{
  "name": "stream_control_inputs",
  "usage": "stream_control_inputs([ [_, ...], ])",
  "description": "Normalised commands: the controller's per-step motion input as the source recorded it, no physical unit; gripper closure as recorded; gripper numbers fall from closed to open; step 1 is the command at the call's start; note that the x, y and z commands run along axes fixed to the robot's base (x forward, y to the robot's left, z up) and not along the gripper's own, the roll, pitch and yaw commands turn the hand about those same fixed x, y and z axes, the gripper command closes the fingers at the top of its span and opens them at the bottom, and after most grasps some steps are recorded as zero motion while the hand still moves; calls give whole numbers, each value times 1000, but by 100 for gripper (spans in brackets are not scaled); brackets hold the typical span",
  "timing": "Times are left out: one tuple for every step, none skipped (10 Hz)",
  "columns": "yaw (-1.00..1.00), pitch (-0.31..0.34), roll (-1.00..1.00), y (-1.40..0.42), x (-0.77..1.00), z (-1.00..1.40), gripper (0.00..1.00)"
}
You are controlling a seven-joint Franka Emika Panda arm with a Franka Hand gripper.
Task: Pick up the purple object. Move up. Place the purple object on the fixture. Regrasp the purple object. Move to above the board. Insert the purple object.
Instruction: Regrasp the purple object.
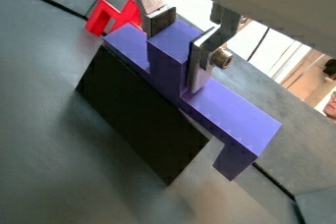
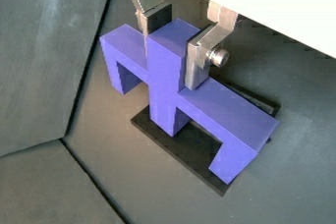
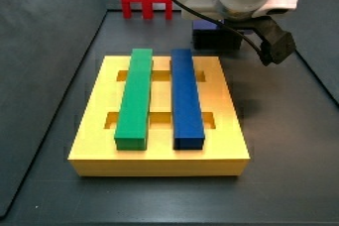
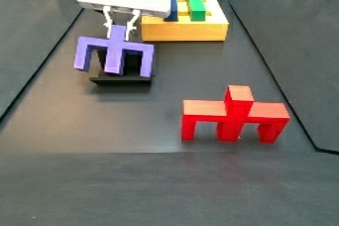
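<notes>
The hand (image 2: 179, 39) pinches the central stem of the purple object (image 2: 178, 83), which sits on the black fixture (image 4: 122, 77) on the dark grey tabletop (image 4: 119, 161), between the yellow board (image 3: 162, 114) and the red piece (image 4: 233, 118).

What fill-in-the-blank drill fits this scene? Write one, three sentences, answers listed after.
1. The gripper has its fingers on either side of the central stem of the ____ object.
2. That piece rests on the black ____.
3. On the yellow board, beside the blue bar, lies a long ____ bar.

Missing words: purple; fixture; green
</notes>
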Motion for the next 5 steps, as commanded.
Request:
stream_control_inputs([
  [0, 0, 0, 0, 0, 0, 100],
  [0, 0, 0, 0, 0, 0, 100],
  [0, 0, 0, 0, 0, 0, 100],
  [0, 0, 0, 0, 0, 0, 100],
  [0, 0, 0, 0, 0, 0, 100],
])
